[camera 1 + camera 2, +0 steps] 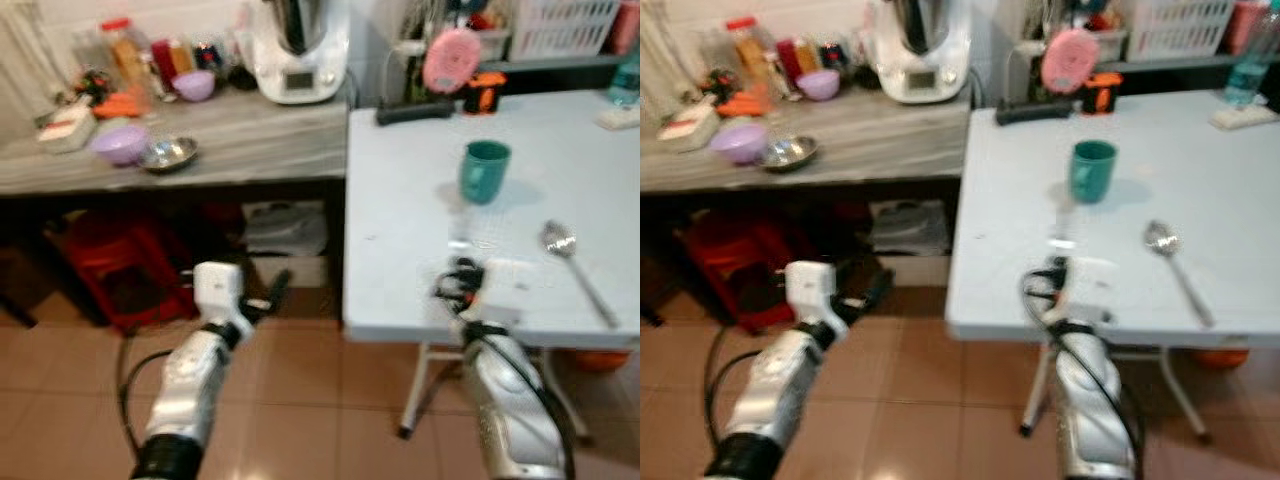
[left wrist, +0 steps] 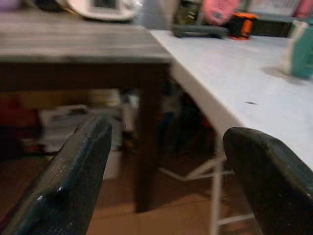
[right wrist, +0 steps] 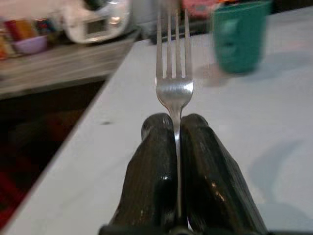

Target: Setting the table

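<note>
**Fork poised over the near edge**

Now the right gripper [image 3: 177, 142] has its fingers pressed tight on the fork [image 3: 173, 73], tines pointing across the white table [image 1: 420, 230] toward the green cup [image 1: 484, 170]. It hangs over the table's near edge, the spoon [image 1: 575, 262] lying toward the right edge. Best, I think, to lower it flat and level before releasing, alongside the spoon. The left gripper [image 2: 166, 161] idles off the table's left edge, fingers spread.
</note>
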Robot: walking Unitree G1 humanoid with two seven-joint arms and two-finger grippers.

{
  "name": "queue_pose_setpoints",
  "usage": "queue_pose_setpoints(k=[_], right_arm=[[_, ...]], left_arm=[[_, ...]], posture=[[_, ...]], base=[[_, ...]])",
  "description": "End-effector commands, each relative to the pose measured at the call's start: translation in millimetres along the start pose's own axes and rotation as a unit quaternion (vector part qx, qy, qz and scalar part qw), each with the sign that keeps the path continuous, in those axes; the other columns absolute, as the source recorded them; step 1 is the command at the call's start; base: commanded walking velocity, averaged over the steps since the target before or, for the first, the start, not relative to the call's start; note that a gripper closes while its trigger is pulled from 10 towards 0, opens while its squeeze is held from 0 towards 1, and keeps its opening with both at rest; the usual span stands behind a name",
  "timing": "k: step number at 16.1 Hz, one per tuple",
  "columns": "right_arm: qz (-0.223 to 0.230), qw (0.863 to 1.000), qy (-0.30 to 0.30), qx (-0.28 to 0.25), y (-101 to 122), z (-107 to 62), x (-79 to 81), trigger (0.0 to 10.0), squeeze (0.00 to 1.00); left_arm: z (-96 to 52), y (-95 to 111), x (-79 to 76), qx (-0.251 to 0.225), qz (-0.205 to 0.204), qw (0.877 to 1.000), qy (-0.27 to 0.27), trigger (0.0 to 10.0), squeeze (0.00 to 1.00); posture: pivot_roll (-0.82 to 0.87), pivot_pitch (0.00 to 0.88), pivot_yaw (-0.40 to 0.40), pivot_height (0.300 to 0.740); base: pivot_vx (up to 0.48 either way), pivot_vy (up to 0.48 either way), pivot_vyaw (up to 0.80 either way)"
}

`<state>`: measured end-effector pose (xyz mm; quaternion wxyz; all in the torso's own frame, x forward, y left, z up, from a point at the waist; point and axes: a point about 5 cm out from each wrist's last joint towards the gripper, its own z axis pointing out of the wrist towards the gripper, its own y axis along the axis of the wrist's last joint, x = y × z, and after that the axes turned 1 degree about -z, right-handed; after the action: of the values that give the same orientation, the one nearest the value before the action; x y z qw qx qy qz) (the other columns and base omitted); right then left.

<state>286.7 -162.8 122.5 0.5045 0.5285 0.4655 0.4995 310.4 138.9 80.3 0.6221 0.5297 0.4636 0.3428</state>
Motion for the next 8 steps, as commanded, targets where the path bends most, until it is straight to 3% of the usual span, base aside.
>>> queue_pose_setpoints(k=[1,3,6,7,8], right_arm=[[0.031,1.000,0.003,0.002,-0.2,-2.0,-3.0,10.0,0.00],[0.035,0.999,0.007,-0.011,2.9,-3.0,-2.0,10.0,0.00],[-0.033,0.999,-0.021,-0.015,1.5,-0.5,-8.7,10.0,0.00],[-0.011,1.000,-0.001,-0.018,-0.1,-1.2,-7.3,10.0,0.00],[-0.018,1.000,-0.017,-0.020,0.1,-2.1,-10.7,10.0,0.00]], left_arm=[[4.0,1.2,-5.2,-0.002,0.002,1.000,-0.005,10.0,0.00],[5.3,2.1,-5.1,-0.004,0.003,1.000,-0.001,10.0,0.00],[6.2,4.3,-2.7,-0.012,0.009,1.000,0.018,10.0,0.00],[6.3,5.2,-0.8,-0.016,0.010,0.999,0.026,10.0,0.00],[6.0,6.5,1.3,-0.019,0.013,0.999,0.033,10.0,0.00]], posture=[[-0.17,0.000,0.138,0.740],[-0.17,0.000,0.134,0.740],[-0.17,0.000,0.132,0.740],[-0.17,0.000,0.131,0.740],[-0.17,0.000,0.131,0.740]], base=[[0.000,0.398,0.00],[0.000,0.398,0.00],[0.000,0.400,0.00],[0.000,0.401,0.00],[0.000,0.398,0.00]])
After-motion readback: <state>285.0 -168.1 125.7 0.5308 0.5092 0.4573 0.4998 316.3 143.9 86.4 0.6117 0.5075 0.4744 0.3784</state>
